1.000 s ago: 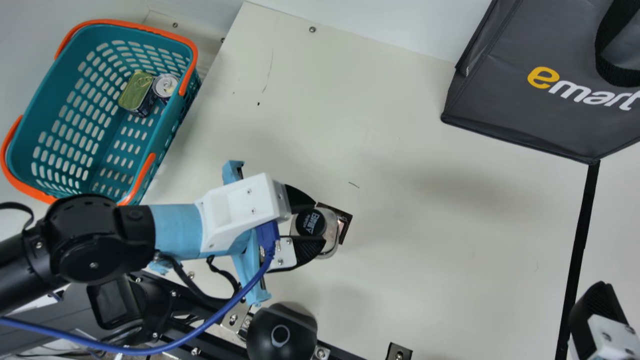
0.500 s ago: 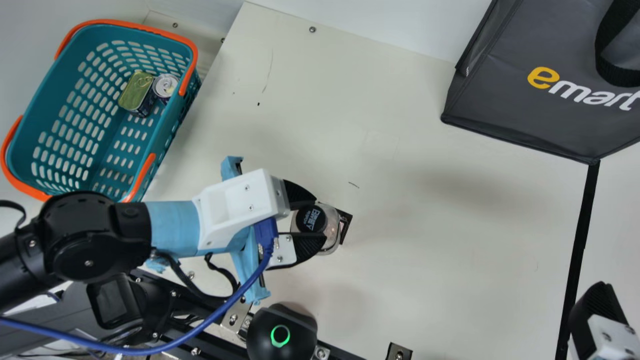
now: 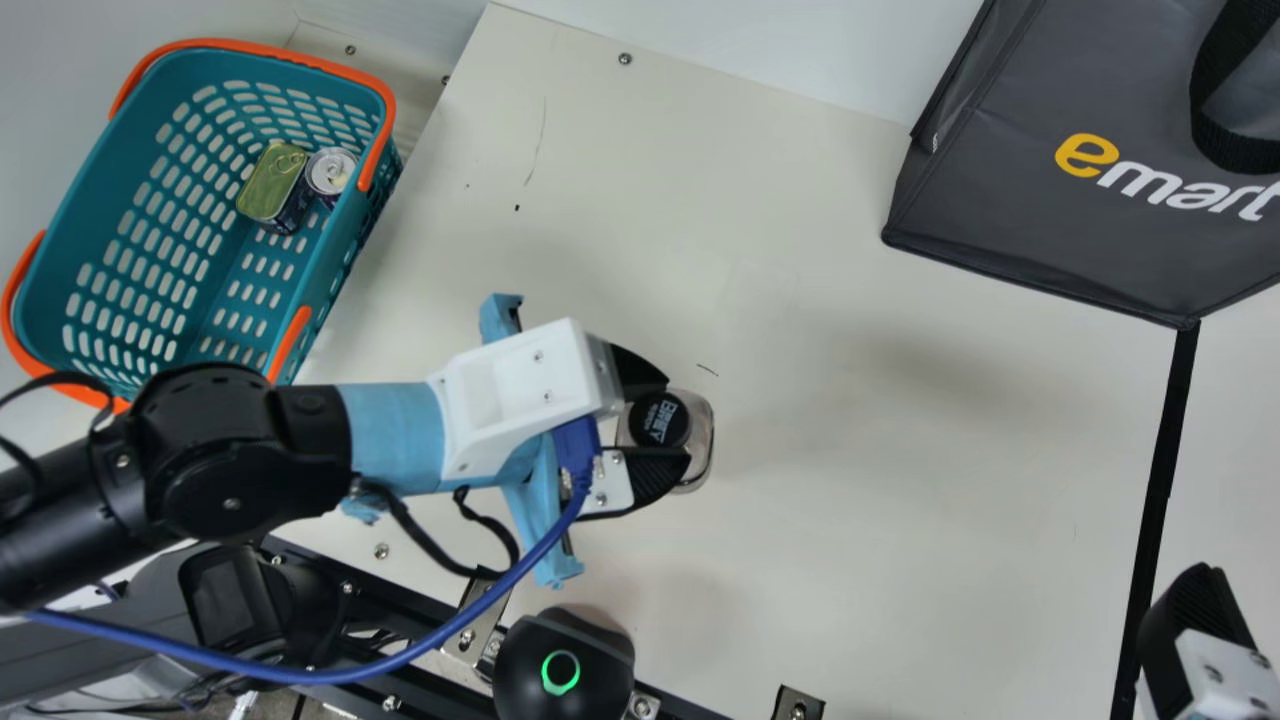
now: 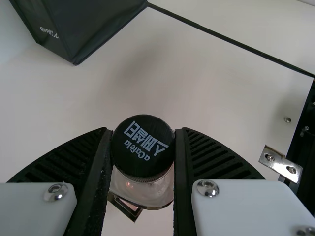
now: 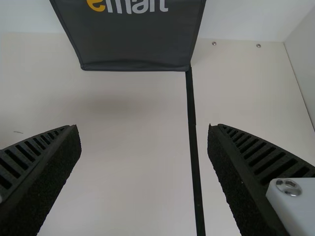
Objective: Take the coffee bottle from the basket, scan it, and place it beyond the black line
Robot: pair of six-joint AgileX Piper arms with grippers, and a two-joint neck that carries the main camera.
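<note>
My left gripper (image 3: 668, 416) is shut on the coffee bottle (image 3: 700, 440), a clear bottle with a black cap, near the middle of the main view. In the left wrist view the cap of the coffee bottle (image 4: 142, 146) sits between the two fingers of my left gripper (image 4: 143, 152). The basket (image 3: 110, 150), teal with orange handles, stands at the upper left. My right gripper (image 3: 1200, 625) is at the lower right by the black line (image 3: 1160, 480); in the right wrist view my right gripper (image 5: 144, 135) stands open over the black line (image 5: 193, 142), nothing between its fingers.
Two cans (image 3: 273, 185) lie in the basket. A dark grey bag (image 3: 1010, 190) stands at the upper right, at the black line's far end. The round black scanner (image 3: 565, 665), its ring lit green, is at the table's near edge. Bare table (image 3: 900, 480) spreads between bottle and line.
The scanner's ring has turned from unlit to green. My left gripper, with the bottle held, has moved right and slightly up in the main view. My right gripper has stayed still.
</note>
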